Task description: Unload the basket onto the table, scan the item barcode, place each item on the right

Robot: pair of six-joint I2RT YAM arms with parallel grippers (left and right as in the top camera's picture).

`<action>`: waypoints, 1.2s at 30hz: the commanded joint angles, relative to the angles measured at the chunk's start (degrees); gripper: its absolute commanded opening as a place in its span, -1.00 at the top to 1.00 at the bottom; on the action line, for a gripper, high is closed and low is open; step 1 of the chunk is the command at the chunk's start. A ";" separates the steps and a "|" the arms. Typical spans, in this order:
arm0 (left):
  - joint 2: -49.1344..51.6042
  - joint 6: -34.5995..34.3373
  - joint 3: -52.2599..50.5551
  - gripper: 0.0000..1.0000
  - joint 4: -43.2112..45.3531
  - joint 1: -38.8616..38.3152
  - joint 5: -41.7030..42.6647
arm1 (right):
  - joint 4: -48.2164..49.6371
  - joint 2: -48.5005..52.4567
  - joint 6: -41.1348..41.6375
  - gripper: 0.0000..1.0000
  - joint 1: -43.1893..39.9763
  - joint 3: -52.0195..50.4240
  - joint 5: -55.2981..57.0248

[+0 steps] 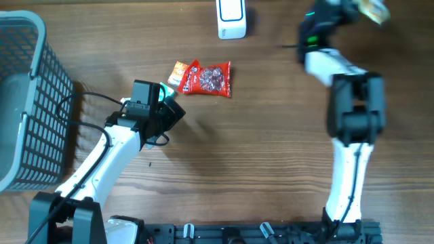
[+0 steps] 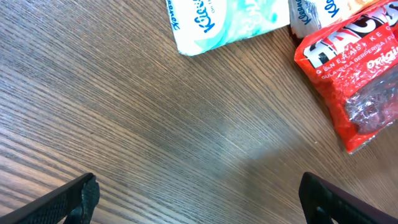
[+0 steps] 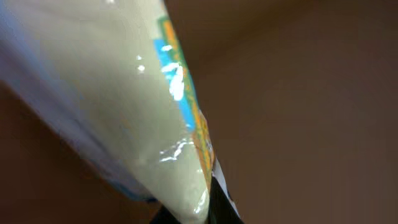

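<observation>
My right gripper (image 1: pixel 354 8) is raised at the table's far right corner, shut on a pale shiny packet (image 1: pixel 373 9). In the right wrist view the packet (image 3: pixel 124 93) fills the left half, with a blue and orange strip along its edge and its lower end pinched in the right gripper (image 3: pixel 199 214). No barcode shows on it. A white box-shaped device (image 1: pixel 230 19) stands at the far middle edge. My left gripper (image 1: pixel 173 110) hovers low beside a red snack packet (image 1: pixel 207 79). The left gripper (image 2: pixel 199 199) is open, with bare wood between its fingers (image 2: pixel 78 199).
A grey mesh basket (image 1: pixel 27 102) stands at the left edge. A small orange packet (image 1: pixel 178 72) lies against the red one. A white and teal tissue pack (image 2: pixel 230 22) lies just ahead of the left gripper, next to the red packet (image 2: pixel 354 81).
</observation>
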 commanded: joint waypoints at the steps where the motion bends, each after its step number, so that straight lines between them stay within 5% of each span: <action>1: -0.31 0.46 -0.20 -1.00 -0.02 0.00 -0.55 | -14.12 0.17 14.58 0.91 -10.93 1.11 12.98; 7: -0.31 0.48 -0.20 -1.00 -0.04 0.00 -0.55 | -36.11 0.17 27.43 0.90 -21.07 0.79 9.60; 10: -0.31 0.48 -0.20 -1.00 -0.04 0.00 -0.55 | -52.52 0.17 35.45 0.31 -22.40 0.33 -1.92; 12: -0.31 0.48 -0.22 -1.00 -0.04 0.00 -0.55 | -59.43 0.15 41.51 -0.48 -22.23 0.35 -8.52; 15: -0.31 0.48 -0.20 -1.00 -0.04 0.00 -0.55 | -63.95 -1.05 46.36 -0.76 -20.63 0.90 -13.97; 19: -0.31 0.46 -0.20 -1.00 -0.04 0.00 -0.55 | -81.83 -6.54 61.94 -0.99 -20.39 10.23 -47.43; 23: -0.31 0.46 -0.22 -1.00 -0.02 0.00 -0.55 | -94.60 -10.54 63.30 -1.00 -23.12 21.84 -82.29; 26: -0.31 0.48 -0.22 -1.00 -0.04 0.00 -0.55 | -97.98 -11.10 63.32 -0.99 -19.85 21.75 -121.94; 31: -0.31 0.48 -0.22 -1.00 -0.04 0.00 -0.55 | -108.59 -11.08 60.11 -1.00 -0.81 20.92 -108.50; 36: -0.31 0.46 -0.20 -1.00 -0.04 0.02 -0.55 | -101.57 -9.14 64.89 -0.89 21.09 20.13 -85.09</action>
